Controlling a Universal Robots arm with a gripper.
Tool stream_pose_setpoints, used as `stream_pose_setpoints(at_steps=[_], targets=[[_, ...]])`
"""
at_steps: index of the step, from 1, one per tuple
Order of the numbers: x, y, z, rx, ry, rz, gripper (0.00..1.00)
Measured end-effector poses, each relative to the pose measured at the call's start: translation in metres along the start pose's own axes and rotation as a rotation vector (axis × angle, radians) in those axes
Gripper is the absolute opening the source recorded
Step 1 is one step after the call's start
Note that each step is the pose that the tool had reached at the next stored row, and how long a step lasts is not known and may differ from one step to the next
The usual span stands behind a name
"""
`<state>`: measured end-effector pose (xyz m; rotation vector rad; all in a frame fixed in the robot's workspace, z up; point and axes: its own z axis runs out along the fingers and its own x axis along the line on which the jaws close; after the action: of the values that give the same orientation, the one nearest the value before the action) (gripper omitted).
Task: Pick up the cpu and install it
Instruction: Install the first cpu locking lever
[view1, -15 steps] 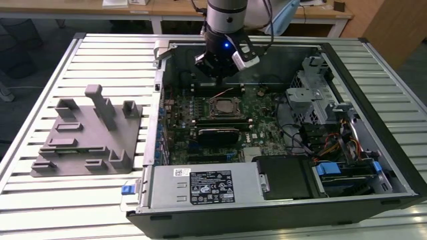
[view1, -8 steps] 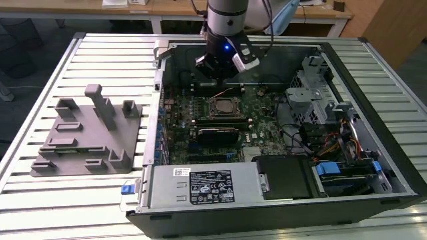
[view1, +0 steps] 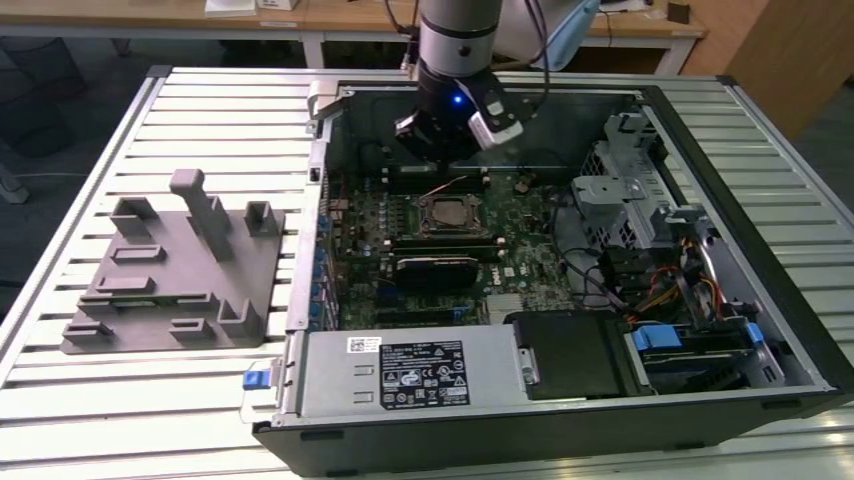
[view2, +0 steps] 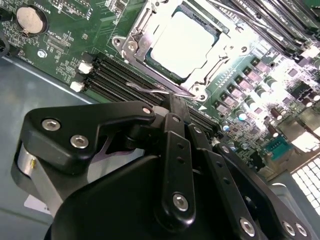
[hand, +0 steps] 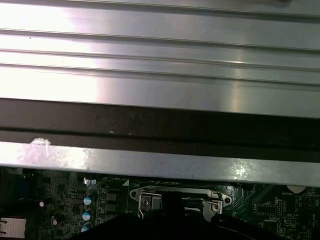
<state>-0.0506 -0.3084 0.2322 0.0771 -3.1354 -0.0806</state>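
Second wrist view: the cpu (view2: 186, 44) sits seated in the socket (view2: 131, 46) on the motherboard (view2: 75, 40). The gripper (view2: 178, 107) hangs just beside it, fingers drawn together, grasping nothing. In the exterior view, the arm (view1: 458, 40) hovers over the open case (view1: 747, 330).

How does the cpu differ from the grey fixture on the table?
The cpu is a flat, pale silver square; the fixture is a matte grey slab with upright posts. The cpu sits in the motherboard socket inside the case; the fixture lies outside, at the exterior view's left. The cpu is far smaller.
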Motion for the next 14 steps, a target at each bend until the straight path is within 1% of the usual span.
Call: stream_pose_setpoints(at_steps=[9,14], targets=[[-0.0046,0.0005,0.0044,-0.0001,-0.0002,0.0,0.11],[-0.006,0.0011,0.0073,0.0001,-0.0001,0.0,0.11]])
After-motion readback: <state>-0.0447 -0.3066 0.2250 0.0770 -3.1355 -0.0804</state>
